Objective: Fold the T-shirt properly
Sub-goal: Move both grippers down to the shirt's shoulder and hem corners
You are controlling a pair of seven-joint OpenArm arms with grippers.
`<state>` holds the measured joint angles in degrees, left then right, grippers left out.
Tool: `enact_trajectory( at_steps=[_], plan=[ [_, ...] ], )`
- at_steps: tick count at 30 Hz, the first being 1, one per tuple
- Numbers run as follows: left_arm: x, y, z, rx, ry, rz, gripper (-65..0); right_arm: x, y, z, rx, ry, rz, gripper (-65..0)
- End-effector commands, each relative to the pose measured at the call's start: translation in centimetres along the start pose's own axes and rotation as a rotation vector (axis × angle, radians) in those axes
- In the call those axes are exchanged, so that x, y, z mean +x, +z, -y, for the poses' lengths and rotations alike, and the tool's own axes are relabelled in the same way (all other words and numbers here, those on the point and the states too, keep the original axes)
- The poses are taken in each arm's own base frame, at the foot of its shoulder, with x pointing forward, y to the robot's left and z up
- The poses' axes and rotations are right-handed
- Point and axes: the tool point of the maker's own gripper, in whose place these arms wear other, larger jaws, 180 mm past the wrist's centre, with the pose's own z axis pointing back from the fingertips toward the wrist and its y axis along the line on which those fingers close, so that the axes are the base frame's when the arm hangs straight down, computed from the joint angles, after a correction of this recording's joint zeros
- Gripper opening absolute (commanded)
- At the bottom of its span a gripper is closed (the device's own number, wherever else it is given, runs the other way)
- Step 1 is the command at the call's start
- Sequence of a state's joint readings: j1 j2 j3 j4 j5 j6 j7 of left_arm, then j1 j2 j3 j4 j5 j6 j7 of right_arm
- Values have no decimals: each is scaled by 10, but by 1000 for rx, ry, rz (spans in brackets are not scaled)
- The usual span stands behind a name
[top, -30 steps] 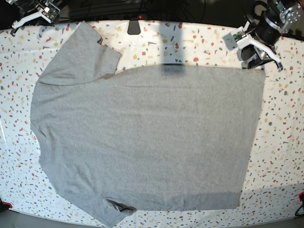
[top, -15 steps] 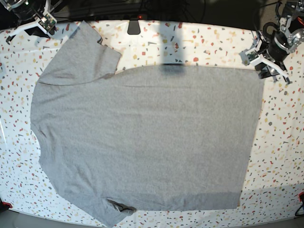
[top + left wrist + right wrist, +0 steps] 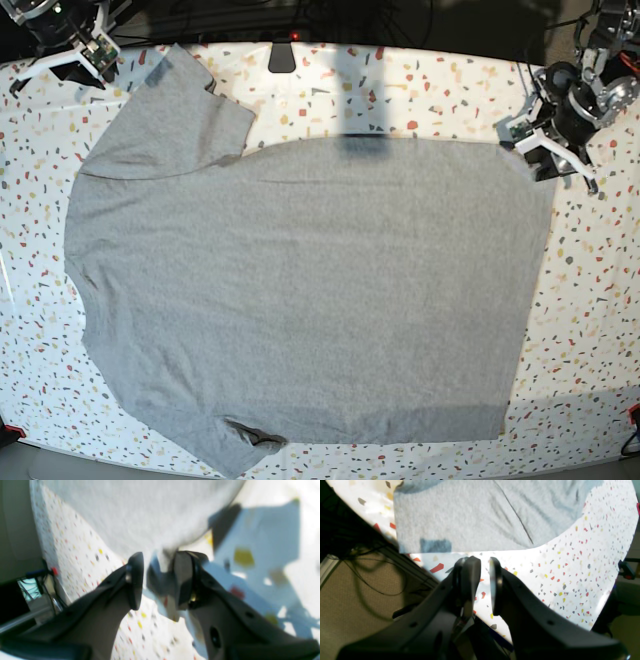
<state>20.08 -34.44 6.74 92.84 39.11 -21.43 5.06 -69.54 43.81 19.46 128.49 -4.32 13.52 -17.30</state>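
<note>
T-shirt lies spread flat on the terrazzo tabletop, plain side up. Left pincer, jaws apart, hangs just beside the hem corner, apparently ready to pinch it. Right pincer, jaws narrowly apart and empty, hovers just short of the sleeve edge.

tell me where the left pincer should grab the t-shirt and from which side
Probably the hem corner nearest it. The T-shirt lies flat and spread on the table, so only its edges offer a pinchable lip. The left pincer hangs open just off that corner; coming in low from outside the cloth, one finger slid under the edge, looks best.
</note>
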Motion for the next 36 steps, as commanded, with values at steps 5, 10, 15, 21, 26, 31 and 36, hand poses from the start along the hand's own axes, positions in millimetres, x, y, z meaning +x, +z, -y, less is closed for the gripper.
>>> enact_trajectory(
  at_steps=[5, 10, 15, 21, 26, 31, 36],
  plan=[
    [-14, -9, 0, -18, -20, -67, -482, 6, 4, 5, -17, 6, -9, -533],
    [-29, -7, 6, -29, -18, -142, -650, 6, 4, 6, -23, 18, -10, -533],
    [-34, -5, 9, -36, -16, -170, -650, 5, 4, 13, -56, 69, -15, -467],
    [-27, -6, 9, -36, 23, -134, -650, 17, 1, 20, -77, 186, 59, -359],
    [-23, -6, 5, -25, 24, -129, -650, -8, -15, 36, -102, 211, 1, -359],
    [-22, -6, 4, -21, 25, -128, -650, -30, -27, 31, -89, 254, -46, -359],
    [-16, -5, -10, 50, 83, -101, -650, -33, -52, 11, -58, 356, -15, -359]
  ],
)
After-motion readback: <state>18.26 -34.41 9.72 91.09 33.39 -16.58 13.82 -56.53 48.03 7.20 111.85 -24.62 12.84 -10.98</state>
